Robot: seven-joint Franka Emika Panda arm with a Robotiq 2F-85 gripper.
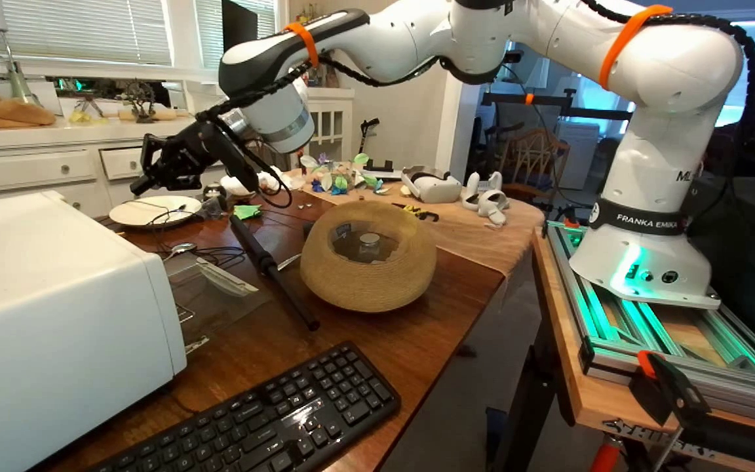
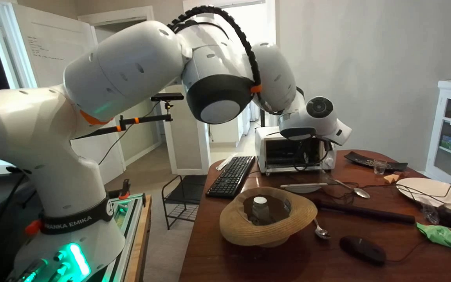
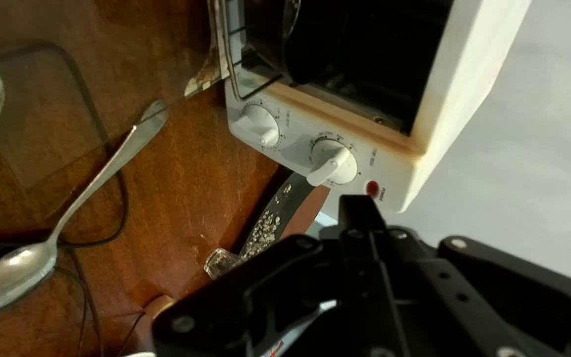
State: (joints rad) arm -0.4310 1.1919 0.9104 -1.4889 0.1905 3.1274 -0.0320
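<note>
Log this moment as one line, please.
Gripper: shut, nothing visibly held | Nearest, apparently: white boxy toaster oven, front open | Nearby: silver metal spoon on brown wooden table

Gripper: jaws together, tips seen just below red pwr lamp of toaster oven. Spoon on tbl., crossing blk. cable.

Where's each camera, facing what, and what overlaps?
Wrist view: sits behind the shut gripper, looking past it at the toaster oven and table; only the gripper shows.
An exterior view: at the table's end by the keyboard, facing the hat; base at frame right, arm and gripper show.
An exterior view: near the mouse, facing the toaster oven past the hat; base at frame left, arm shows, gripper mostly hidden.
Both exterior views share hat, keyboard, toaster oven, arm; they face roughly opposite ways.
</note>
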